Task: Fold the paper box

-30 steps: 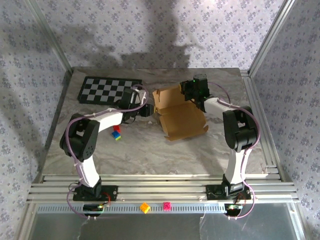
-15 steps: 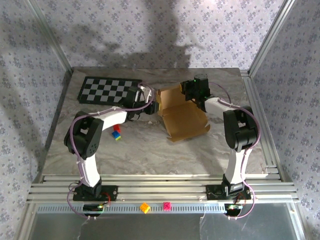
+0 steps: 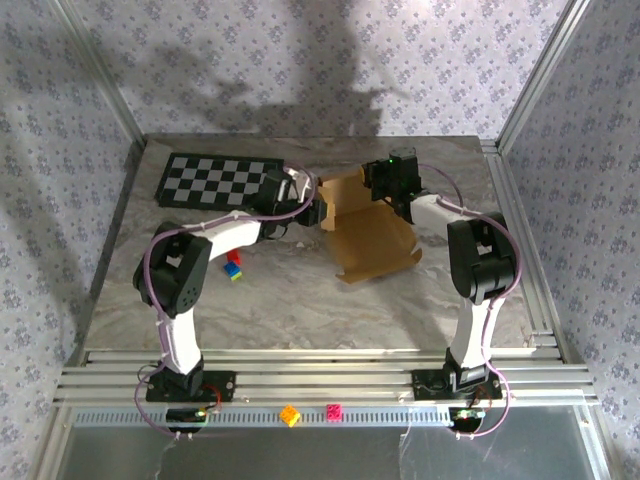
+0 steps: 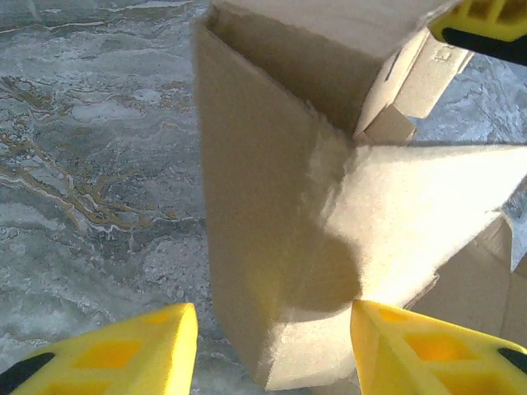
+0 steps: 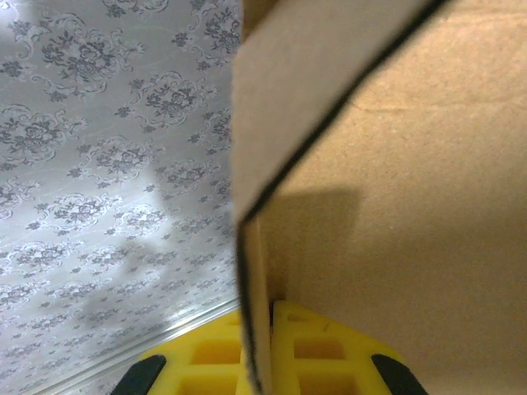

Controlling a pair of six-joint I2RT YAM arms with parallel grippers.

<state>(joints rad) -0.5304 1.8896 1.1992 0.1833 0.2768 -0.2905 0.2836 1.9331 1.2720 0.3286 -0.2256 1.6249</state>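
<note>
Box: paper box [image 3: 372,238] half-formed, far centre-right of the worktop [image 3: 300,290] | Right fingers [image 5: 329,362]: clamped on its far wall | Left fingers [image 4: 123,354]: apart, straddling its raised left wall | How: we judge a square inward push, right clamp steady, prevents skew.

A checkerboard mat [image 3: 215,180] is laid flat at the far left of the marble table [image 3: 300,300]. Small coloured blocks [image 3: 233,268] are clustered nearer. An orange block [image 3: 290,415] and a pink block [image 3: 334,411] are set on the front rail.
</note>
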